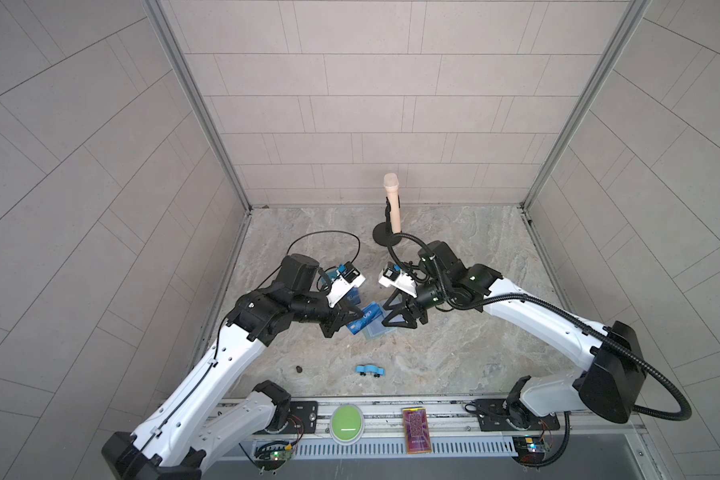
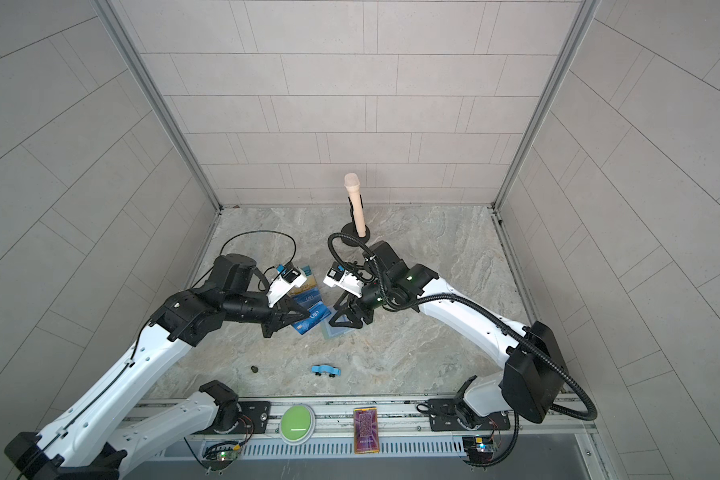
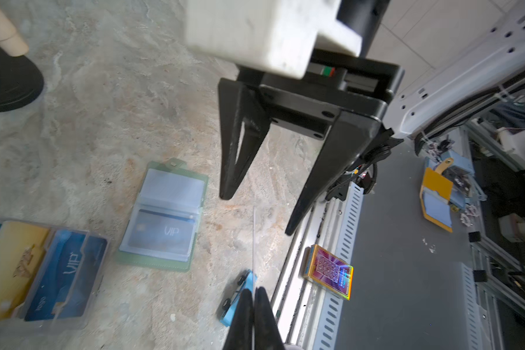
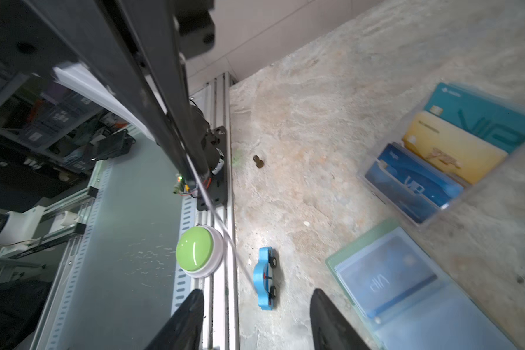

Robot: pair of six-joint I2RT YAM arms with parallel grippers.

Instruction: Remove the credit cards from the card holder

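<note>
The mint-green card holder (image 3: 170,188) (image 4: 406,291) (image 1: 377,331) lies open on the stone table, with a blue credit card (image 3: 161,233) showing inside a clear sleeve. My left gripper (image 3: 254,291) (image 1: 350,320) is shut on another credit card (image 3: 254,242). That card is edge-on in both wrist views. In both top views it is a blue card marked VIP (image 1: 364,320) (image 2: 313,319), held above the holder. My right gripper (image 4: 256,292) (image 1: 387,313) (image 3: 258,215) faces the far end of that card, jaws open and apart from it.
A clear acrylic stand (image 3: 97,291) (image 4: 455,200) with teal, gold and blue cards sits beside the holder. A blue toy car (image 1: 370,370) and a small dark object (image 1: 298,368) lie nearer the front rail. A microphone (image 1: 391,199) stands at the back. A green button (image 1: 346,422) and a card box (image 1: 416,430) rest on the rail.
</note>
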